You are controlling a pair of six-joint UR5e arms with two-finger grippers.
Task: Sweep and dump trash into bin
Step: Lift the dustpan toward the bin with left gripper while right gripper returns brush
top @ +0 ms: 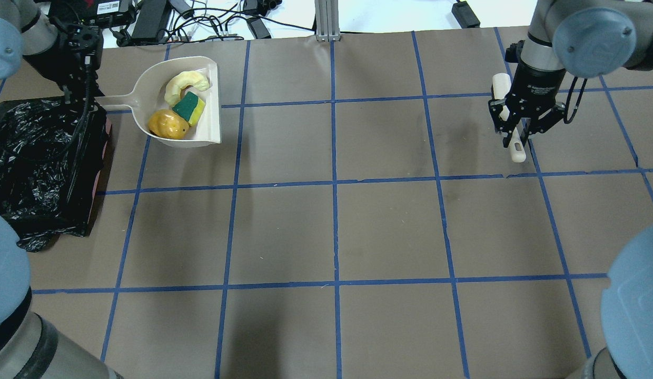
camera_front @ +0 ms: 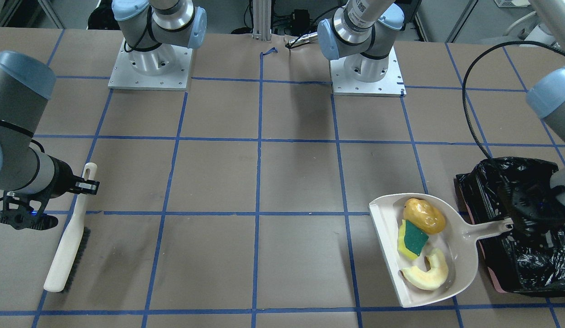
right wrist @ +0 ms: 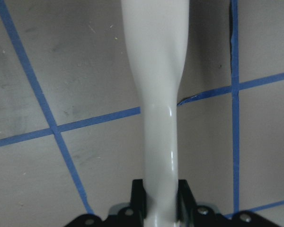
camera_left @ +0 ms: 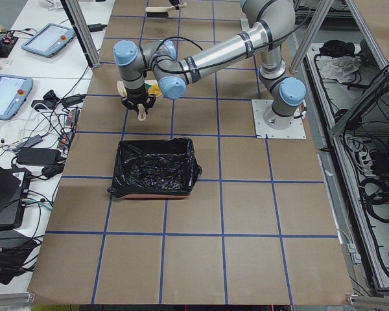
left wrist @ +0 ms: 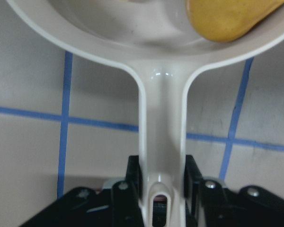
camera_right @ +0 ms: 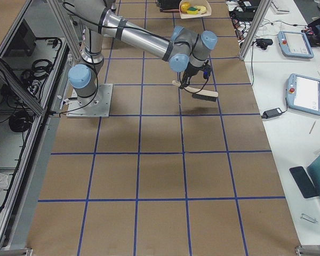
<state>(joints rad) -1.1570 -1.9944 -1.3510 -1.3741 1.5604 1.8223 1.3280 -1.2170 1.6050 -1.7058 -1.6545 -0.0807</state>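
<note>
While the left jaws grip the end of the handle of the beige dustpan (camera_front: 385, 237), closed tight on it from both sides, all three pieces of trash lie in its scoop. The orange-yellow potato-shaped lump (camera_front: 424, 215) leans on the green-topped sponge block (camera_front: 414, 239), and the pale melon slice (camera_front: 428, 273) curls just beside the sponge at the other end of the scoop. The dustpan's handle points at the bin (camera_front: 531, 273), a black-lined tub with a pink edge at its base. The bin stands on the desk (camera_front: 264, 182) just beside the dustpan at the robot's left end. The dustpan is held clear of the desk. Well apart, at the robot's right end, the right jaws are shut around the handle of a cream brush (camera_front: 68, 246) with dark bristles, held clear of the desk, its shadow lying apart from it
</note>
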